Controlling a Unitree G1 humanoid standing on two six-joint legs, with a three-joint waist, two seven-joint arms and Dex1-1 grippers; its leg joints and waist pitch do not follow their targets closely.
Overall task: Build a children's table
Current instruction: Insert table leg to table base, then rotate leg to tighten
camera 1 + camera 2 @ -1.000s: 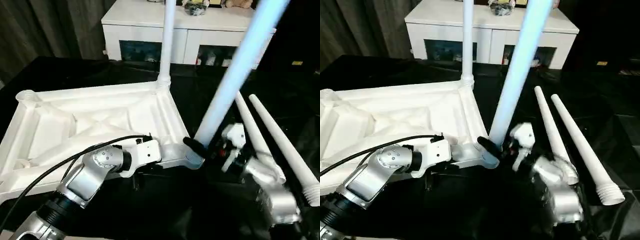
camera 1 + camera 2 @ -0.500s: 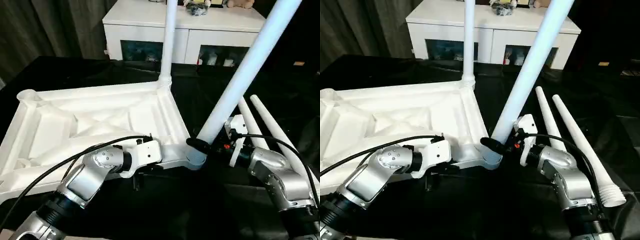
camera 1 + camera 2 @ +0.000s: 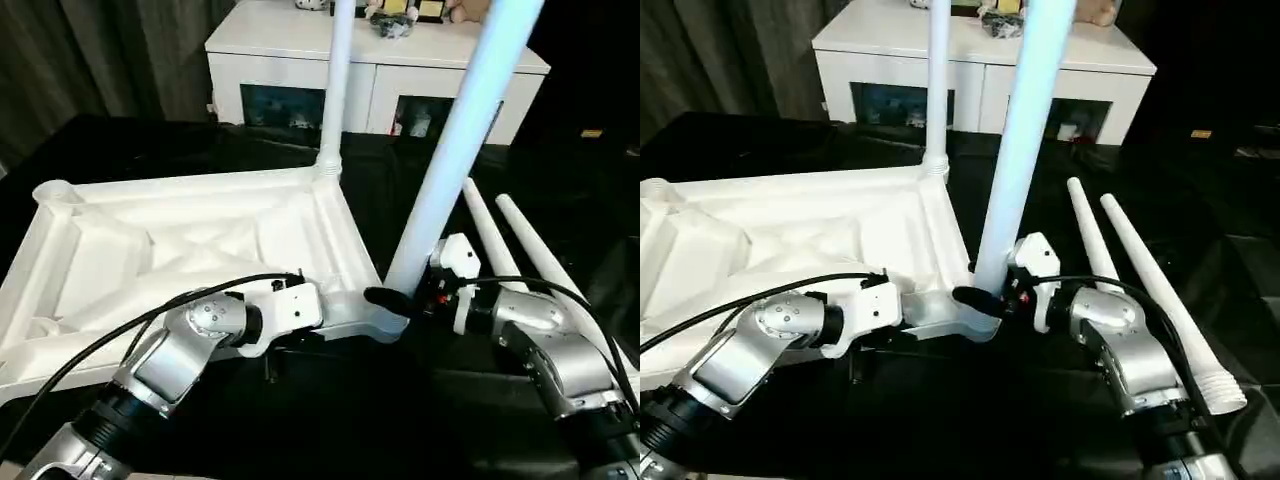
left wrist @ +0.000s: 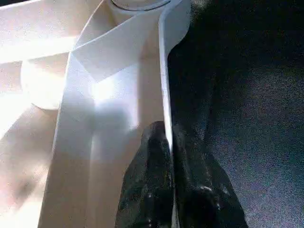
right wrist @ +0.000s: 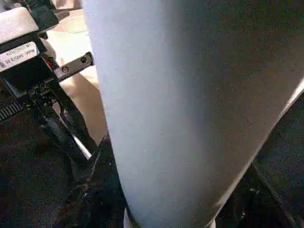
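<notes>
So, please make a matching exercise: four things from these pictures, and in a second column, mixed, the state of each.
Things:
1. left gripper
2. right gripper
3. far leg
4. two loose legs

States:
A. lying flat on the black surface
B. standing upright in a far corner socket
C. pinching the table top's rim
D. closed around the near leg's base

Pairs: 1-C, 2-D, 3-B, 4-A

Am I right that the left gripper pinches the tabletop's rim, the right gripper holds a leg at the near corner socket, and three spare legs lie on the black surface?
Not quite: two spare legs lie on the black surface, as the left eye view shows. The rest holds: the left gripper pinches the tabletop's rim, and the right gripper holds a leg at the near corner socket.
</notes>
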